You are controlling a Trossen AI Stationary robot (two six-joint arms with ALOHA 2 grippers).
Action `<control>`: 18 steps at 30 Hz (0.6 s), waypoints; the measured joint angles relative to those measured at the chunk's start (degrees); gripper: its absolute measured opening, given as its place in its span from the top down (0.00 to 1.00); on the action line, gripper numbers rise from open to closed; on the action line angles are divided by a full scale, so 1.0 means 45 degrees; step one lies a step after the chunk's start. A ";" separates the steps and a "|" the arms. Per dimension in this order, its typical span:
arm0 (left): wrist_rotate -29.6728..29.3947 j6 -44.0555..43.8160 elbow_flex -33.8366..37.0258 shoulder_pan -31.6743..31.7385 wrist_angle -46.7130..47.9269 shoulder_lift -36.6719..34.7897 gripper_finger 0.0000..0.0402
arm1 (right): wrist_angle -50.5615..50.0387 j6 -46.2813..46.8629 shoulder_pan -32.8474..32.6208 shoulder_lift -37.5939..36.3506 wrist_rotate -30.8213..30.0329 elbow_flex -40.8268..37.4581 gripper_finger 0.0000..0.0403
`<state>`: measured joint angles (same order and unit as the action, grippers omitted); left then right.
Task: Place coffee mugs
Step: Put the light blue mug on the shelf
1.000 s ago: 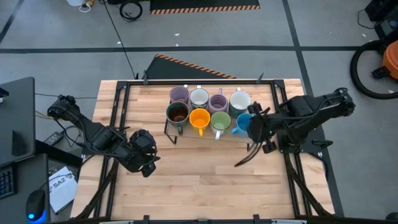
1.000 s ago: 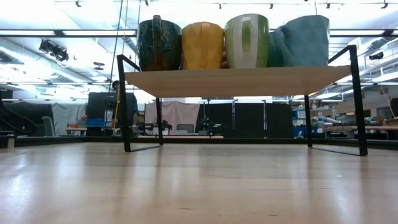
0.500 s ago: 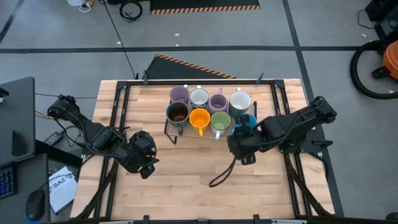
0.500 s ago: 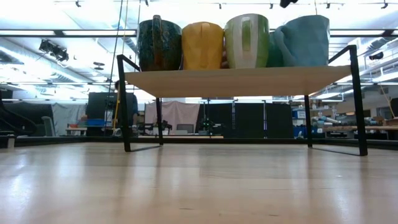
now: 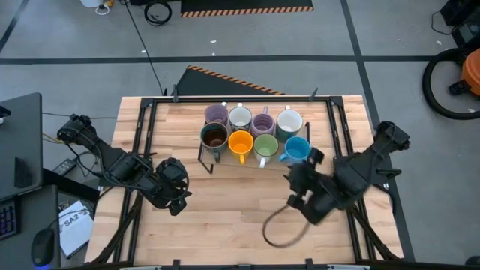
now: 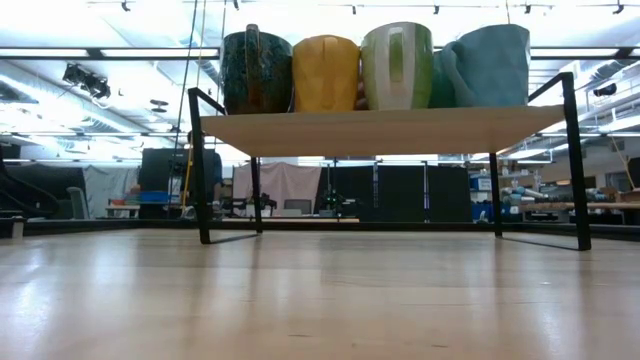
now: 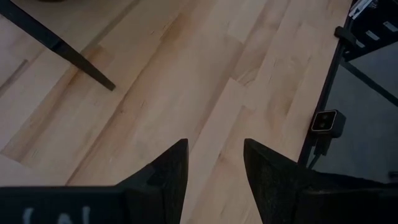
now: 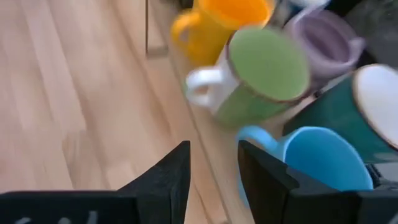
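Eight coffee mugs point(image 5: 253, 132) stand in two rows on a small raised shelf point(image 6: 380, 128) at the far centre of the table point(image 5: 225, 217). The blue mug point(image 5: 297, 149) occupies the right end of the near row. The right gripper point(image 5: 298, 187) hovers just near of it, fingers parted, holding nothing. The left gripper point(image 5: 177, 196) waits at near left, released and empty.

wooden table point(image 5: 225, 210), black-framed shelf point(image 6: 380, 130)

floor point(image 5: 390, 30): grey | ceiling lights point(image 6: 100, 52): on (long strips) | curtain point(image 6: 285, 185): pale
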<state>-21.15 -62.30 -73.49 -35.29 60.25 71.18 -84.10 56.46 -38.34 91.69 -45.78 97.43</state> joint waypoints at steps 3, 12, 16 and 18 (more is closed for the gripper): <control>0.0000 0.0005 0.0000 0.0000 0.0005 0.0000 0.60 | 0.0049 0.2394 -0.1013 0.0001 -0.1468 -0.0792 0.67; -0.0005 0.0335 0.0000 0.0005 0.0005 0.0000 0.60 | 0.4743 0.3534 -0.2068 0.0006 -0.4251 -0.4414 0.67; 0.0029 0.0325 0.0003 0.0005 0.0001 0.0000 0.60 | 0.7318 0.3483 -0.1566 0.0016 -0.4453 -0.5811 0.70; 0.0278 0.0270 0.0000 0.0005 0.0002 0.0000 0.60 | 0.7855 0.3348 -0.1380 0.0031 -0.4709 -0.6100 0.73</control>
<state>-19.89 -61.09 -73.49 -35.27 60.26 71.18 -48.75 71.52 -44.55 91.83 -66.97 69.99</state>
